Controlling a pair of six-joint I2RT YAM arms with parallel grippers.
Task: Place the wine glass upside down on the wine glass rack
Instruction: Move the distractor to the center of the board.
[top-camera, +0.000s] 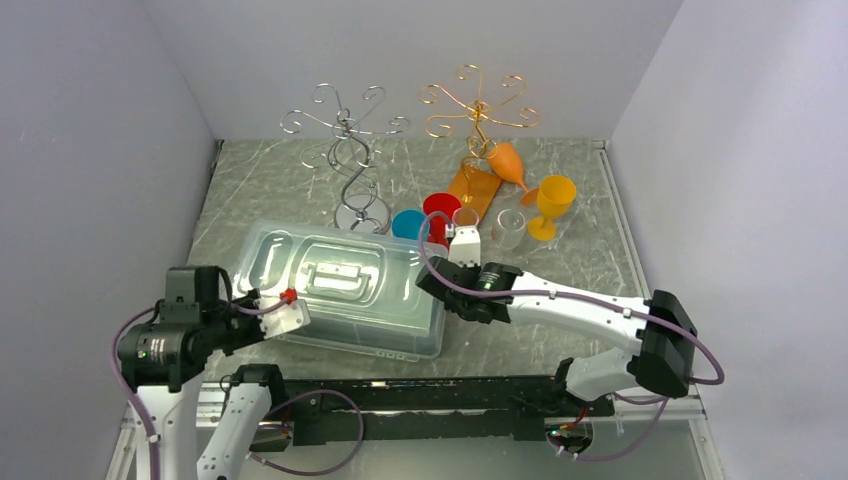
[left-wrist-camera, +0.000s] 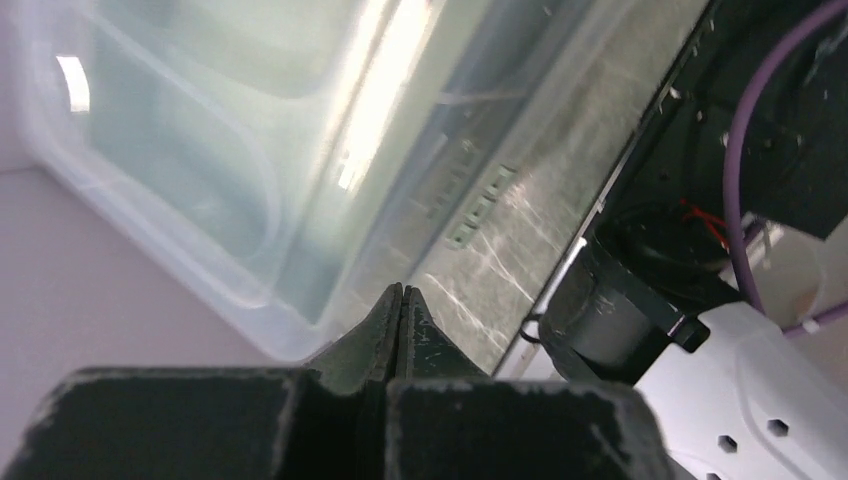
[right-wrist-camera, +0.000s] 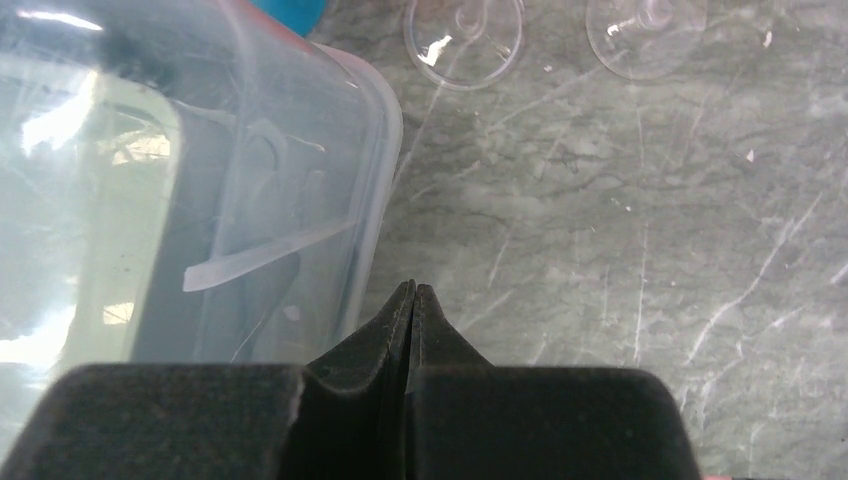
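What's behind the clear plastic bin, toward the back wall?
Silver rack, blue cup and red cup behind its far edge, with a clear glass and another to their right. The cups' lower parts are hidden by the bin and the right arm.

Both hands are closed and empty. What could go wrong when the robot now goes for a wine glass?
1. The clear glass, red glass and blue glass stand crowded just ahead of the right hand; reaching one may tip a neighbour.
2. If it does not open first, that hand would push a glass, not grip it.
3. The plastic box lies between the left hand and the silver rack; that arm may bump it.
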